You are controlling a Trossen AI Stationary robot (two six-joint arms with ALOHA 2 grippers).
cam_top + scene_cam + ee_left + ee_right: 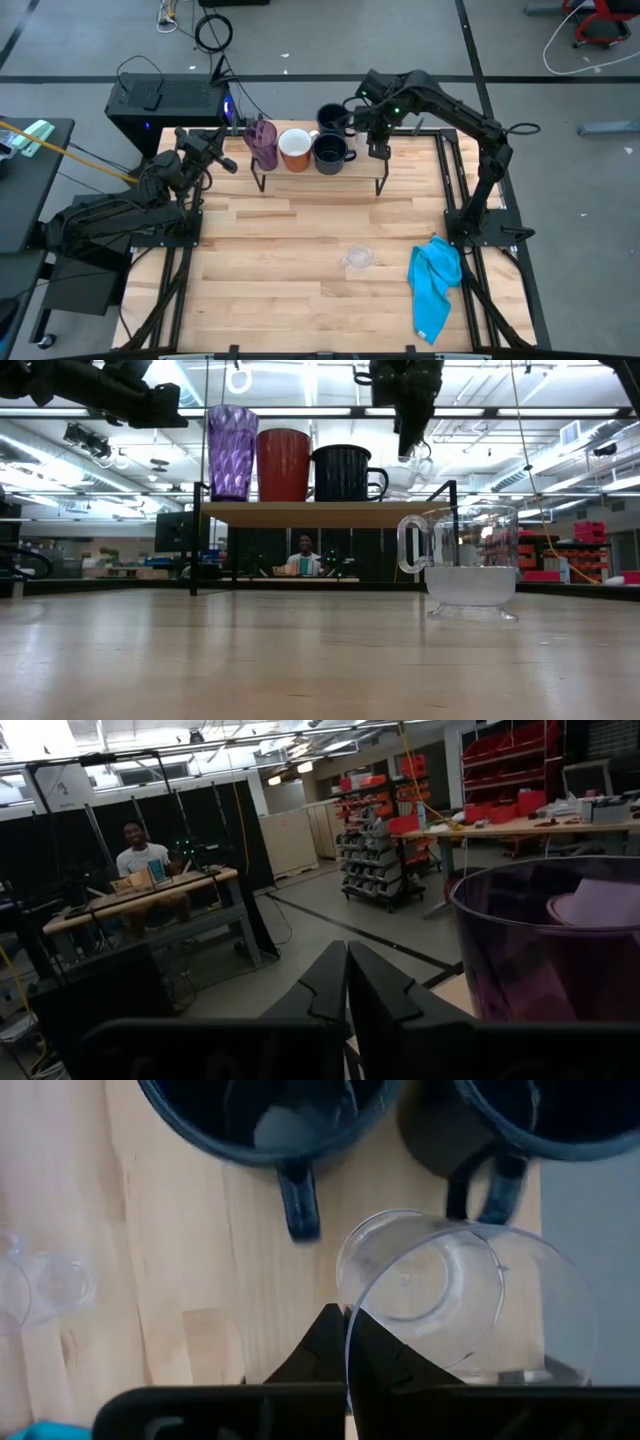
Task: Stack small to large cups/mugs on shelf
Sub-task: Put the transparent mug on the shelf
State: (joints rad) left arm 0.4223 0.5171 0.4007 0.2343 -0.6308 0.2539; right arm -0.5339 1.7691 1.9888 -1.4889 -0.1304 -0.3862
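Note:
The wooden shelf [360,172] stands at the table's far middle. On it stand a purple tumbler [263,143], a white-and-orange mug [295,150] and a navy mug [330,152]. A second dark mug [332,118] stands behind the navy one, toward the far edge. My right gripper [378,150] is shut on a clear glass [450,1300] above the shelf's right part. A second clear glass [358,258] stands on the table. My left gripper [232,162] is shut and empty, just left of the tumbler [550,950]. My right gripper pinches the clear glass by its rim wall [352,1320], one finger inside the glass and one outside. The fingers come from above, pointing down. The glass hangs below them, tilted and lifted clear of the shelf, beside the navy mug's handle [298,1200].
A blue cloth [435,285] lies near the table's right edge. The clear glass on the table stands right of centre in the low view [470,555]. A black box [165,100] stands beyond the table's far left. A person [303,560] sits in the room behind.

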